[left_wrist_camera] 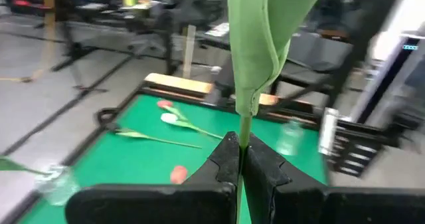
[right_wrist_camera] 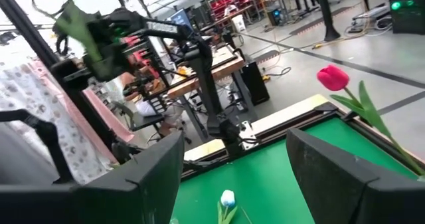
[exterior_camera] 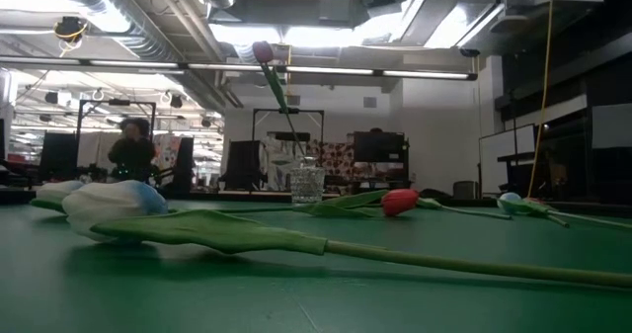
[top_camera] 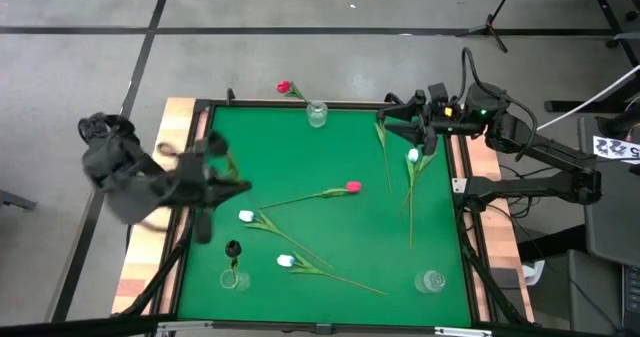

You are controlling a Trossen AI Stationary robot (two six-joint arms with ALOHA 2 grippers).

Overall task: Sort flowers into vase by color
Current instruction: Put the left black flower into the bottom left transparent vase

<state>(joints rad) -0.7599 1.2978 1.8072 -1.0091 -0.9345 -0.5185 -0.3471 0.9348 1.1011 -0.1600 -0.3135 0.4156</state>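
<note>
Left hand [left_wrist_camera: 240, 167] is over the left edge of the green surface [top_camera: 330, 147], clenched on a thin green stem [left_wrist_camera: 244, 127]. The leaf [left_wrist_camera: 255, 38] rises straight above the fingers in the left wrist view; the head is out of frame, so its colour cannot be told.

Near-left corner: a vase [top_camera: 234, 277] holds a black tulip [top_camera: 232, 248]. Just right of it two white tulips [top_camera: 246, 217] [top_camera: 285, 261] lie flat, stems trailing right. At centre lies a pink-red tulip [top_camera: 353, 187], stem running left. At the far edge stands a second vase [top_camera: 317, 114] with a red tulip [top_camera: 284, 87] leaning out to the left.

Right of centre, a white tulip [top_camera: 412, 156] and loose green stems [top_camera: 384, 147] lie near the right hand [top_camera: 410, 122], which hangs over the far-right corner, released, jaws wide and empty. A third vase [top_camera: 432, 280] stands at the near-right corner, seemingly empty.

Handling, judged:
- Flowers look very light; the stems are thin and likely springy, so a long stem may sway or droop.
- Heads look soft; best not pinched.
- Take hold on bare stem below the leaves, as the left hand does, so the foot can be steered into a narrow vase mouth.
- Vases look glassy and light and could tip if nudged.
</note>
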